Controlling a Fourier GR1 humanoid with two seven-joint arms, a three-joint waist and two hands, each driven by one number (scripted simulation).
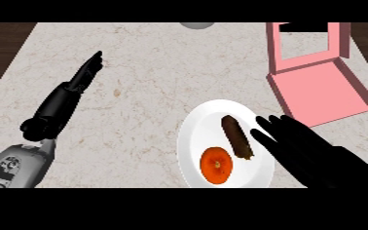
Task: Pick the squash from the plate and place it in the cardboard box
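On the white round plate (pixel 193 141), the dark brown elongated squash (pixel 236 136) lies lengthwise away from the robot, just left of the nearer right robot hand (pixel 298 143), fingers straight and released.

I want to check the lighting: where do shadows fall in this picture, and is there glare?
Head view: the open pink cardboard box throws no visible shadow on the marble counter; the black right hand casts no visible shadow on the round white plate's right edge; no glare shows on the plate.
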